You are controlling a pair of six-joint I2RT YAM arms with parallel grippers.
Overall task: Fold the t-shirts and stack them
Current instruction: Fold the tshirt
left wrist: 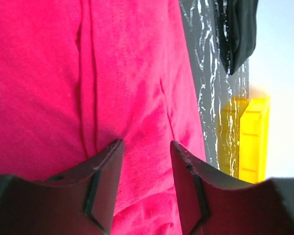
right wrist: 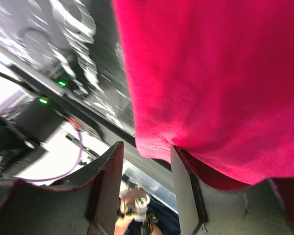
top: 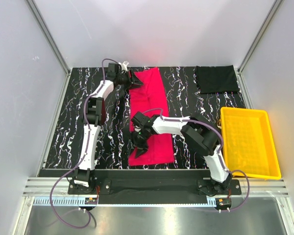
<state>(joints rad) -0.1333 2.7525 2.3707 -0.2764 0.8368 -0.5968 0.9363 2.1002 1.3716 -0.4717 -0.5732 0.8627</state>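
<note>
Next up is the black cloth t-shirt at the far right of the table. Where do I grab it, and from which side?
Probably its near-left corner, coming from the left over the marbled tabletop. The black cloth t-shirt lies flat as a folded rectangle in the far right corner, with the yellow plastic tray just nearer, so that corner looks freest.

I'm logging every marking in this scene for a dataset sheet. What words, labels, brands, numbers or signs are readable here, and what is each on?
No text can be read in any view.
The red t-shirt: no print or label shows.
The black t-shirt and the yellow tray: plain.
The dark boxes with green lights beyond the table edge, in the right wrist view: too blurred to read any marking.
</note>
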